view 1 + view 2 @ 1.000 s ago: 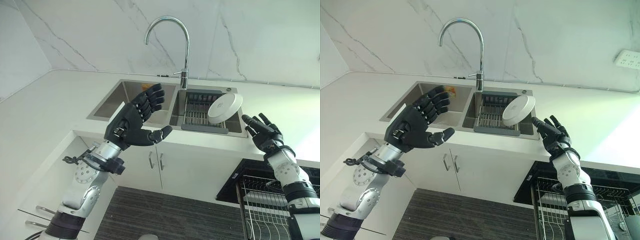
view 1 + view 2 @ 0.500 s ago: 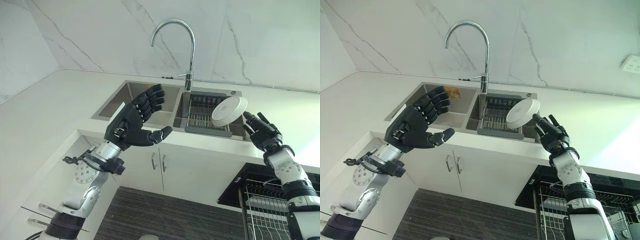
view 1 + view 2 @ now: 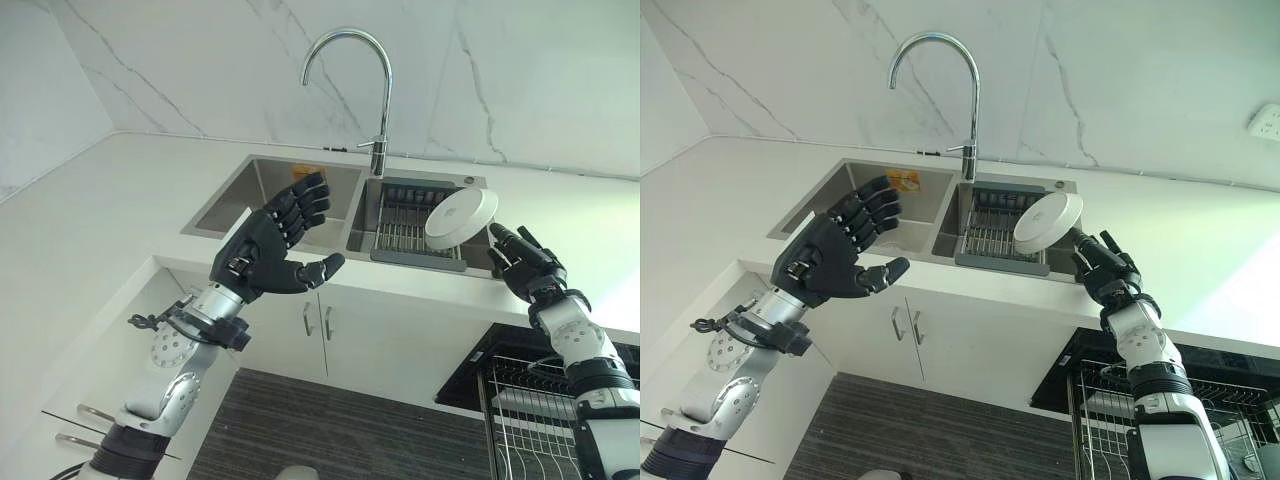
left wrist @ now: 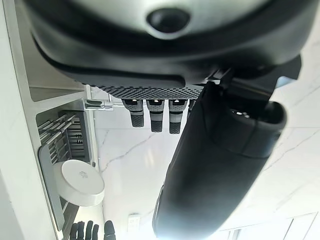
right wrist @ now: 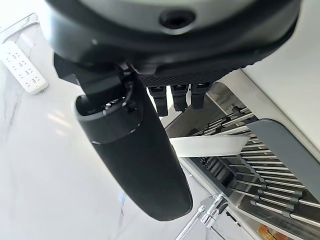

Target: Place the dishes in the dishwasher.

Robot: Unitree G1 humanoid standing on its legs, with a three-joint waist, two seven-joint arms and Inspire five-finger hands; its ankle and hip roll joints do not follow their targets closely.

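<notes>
Contact between the right hand point(image 3: 525, 262) and the plate point(image 3: 461, 218) is hard to confirm: from the head views the fingertips sit right at the plate's lower right edge, and the right wrist view shows straight fingers point(image 5: 173, 98) reaching toward the plate's rim, but I can't tell if they actually touch. The dishwasher rack point(image 3: 525, 420) is cut off at the lower right corner, only wire grid visible. Plate is a plain white round dish, tilted on edge, leaning in the dark drying rack point(image 3: 405, 232) that sits in the right basin of the sink point(image 3: 235, 195). Left hand point(image 3: 268, 245) is raised in front of the left basin, fingers spread and relaxed, thumb out, holding nothing. A small orange thing at the back of the left basin is too small to make out. Chrome gooseneck faucet point(image 3: 350, 75) stands behind the divider. White countertop point(image 3: 110, 200), white marble-veined wall, white cabinet doors point(image 3: 330, 330) below, dark striped floor point(image 3: 330, 430).
</notes>
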